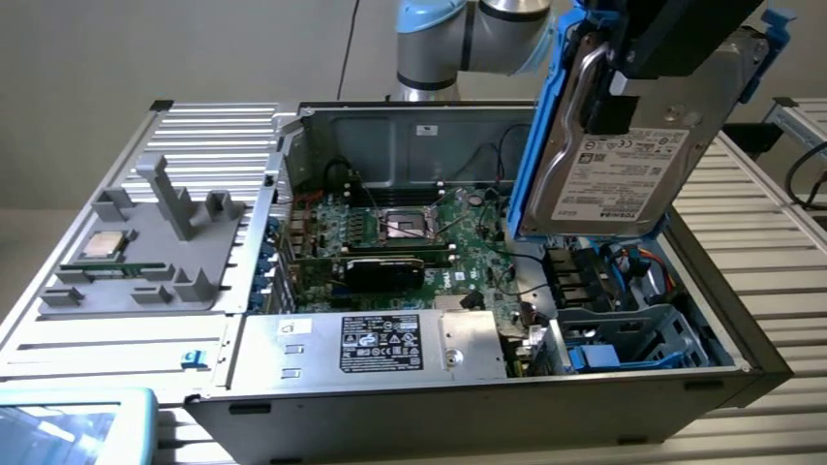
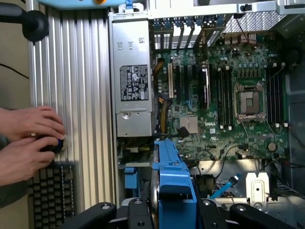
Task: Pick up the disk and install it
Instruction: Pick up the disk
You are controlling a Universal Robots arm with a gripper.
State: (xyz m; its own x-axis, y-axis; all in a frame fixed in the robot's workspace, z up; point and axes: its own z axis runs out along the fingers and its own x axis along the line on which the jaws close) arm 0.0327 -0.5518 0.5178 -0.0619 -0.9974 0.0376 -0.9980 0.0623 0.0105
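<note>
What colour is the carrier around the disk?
Bright blue; the carrier frames the silver disk. Exterior view shows it best.

Soft, even indoor light; mild glare on the ribbed table (image 2: 86, 71), shadow inside the case (image 1: 387, 136).

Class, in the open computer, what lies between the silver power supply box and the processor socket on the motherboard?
In the exterior view, a black expansion card lies between the power supply box and the processor socket.
</note>
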